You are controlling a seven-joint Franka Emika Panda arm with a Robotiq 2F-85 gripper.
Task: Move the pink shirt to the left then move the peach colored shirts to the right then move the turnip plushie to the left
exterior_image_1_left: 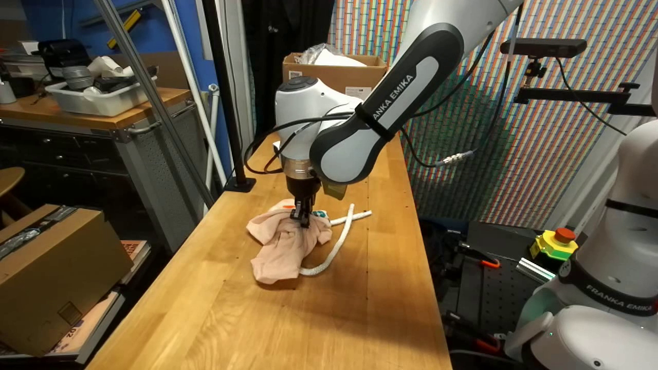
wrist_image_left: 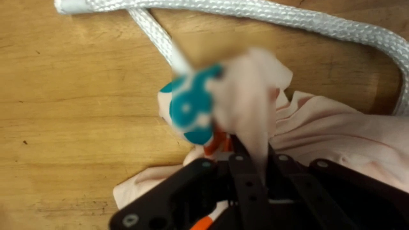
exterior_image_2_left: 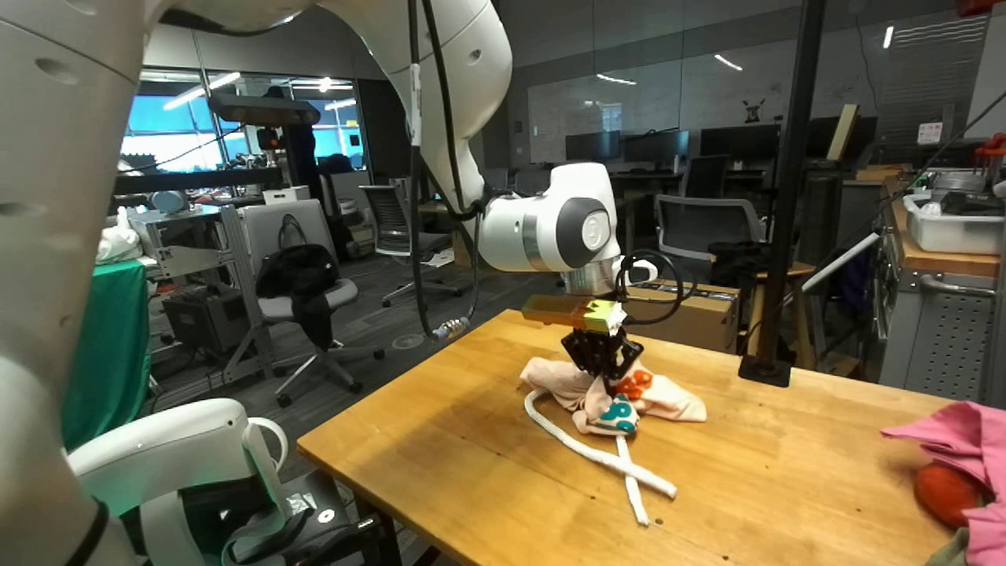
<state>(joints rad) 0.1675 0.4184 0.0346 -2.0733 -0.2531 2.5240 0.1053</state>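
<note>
One gripper (wrist_image_left: 254,147), fingers clenched, & it's got a fold of the peach shirt (exterior_image_1_left: 280,252) pinched btwn them! Rest of that shirt's bunched on the table (exterior_image_1_left: 247,324), w/ teal & orange prints showing, white rope (wrist_image_left: 236,7) looping out from under it. Well apart, in an exterior view: red turnip plushie (exterior_image_2_left: 945,495), same table, partly hidden by the pink shirt (exterior_image_2_left: 971,439), which runs out of frame.

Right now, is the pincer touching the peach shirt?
Touching. The wrist view shows a fold of the peach shirt pinched between the two sides of the pincer.
</note>
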